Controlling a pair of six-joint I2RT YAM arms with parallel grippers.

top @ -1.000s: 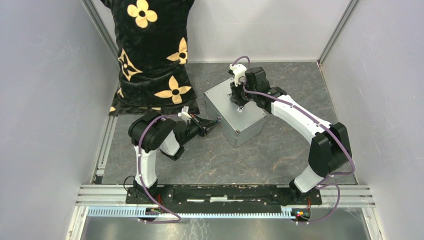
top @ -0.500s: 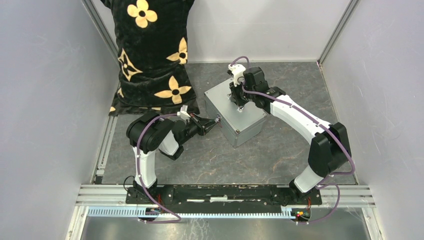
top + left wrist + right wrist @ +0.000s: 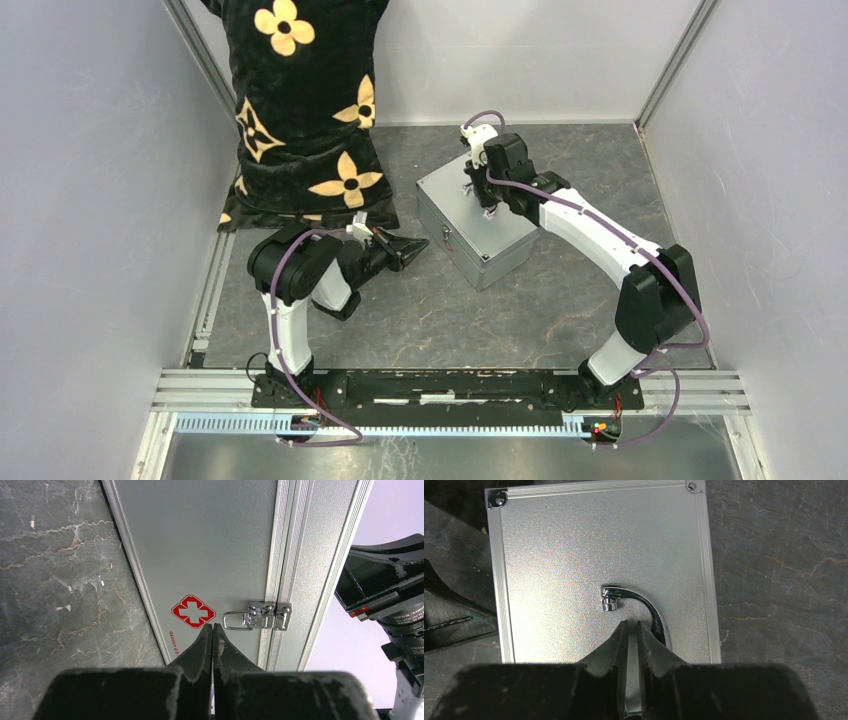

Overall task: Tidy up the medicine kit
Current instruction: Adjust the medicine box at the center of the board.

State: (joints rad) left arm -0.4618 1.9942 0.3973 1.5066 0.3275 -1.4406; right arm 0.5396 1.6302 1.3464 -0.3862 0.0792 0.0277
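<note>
The medicine kit (image 3: 455, 207) is a silver-grey metal case standing at mid-table with its lid closed. My left gripper (image 3: 424, 245) is shut and empty, pointing at the case's front face just short of it. In the left wrist view the left gripper (image 3: 212, 626) sits below the red cross (image 3: 193, 611) and beside the chrome latch (image 3: 257, 617), which lies fastened. My right gripper (image 3: 487, 200) hangs over the case top. Its jaws (image 3: 632, 623) stand a narrow slit apart with nothing between them, and the curved chrome handle (image 3: 639, 597) runs just right of the right finger.
A black cushion with gold flowers (image 3: 300, 110) leans in the back left corner, close behind the left arm. White enclosure walls stand on the left, back and right. The dark marbled tabletop (image 3: 560, 300) surrounds the case.
The case has shifted and turned slightly, so its latch face now shows from above. The left gripper has drawn back a little from it. The right gripper's jaws have parted slightly.
</note>
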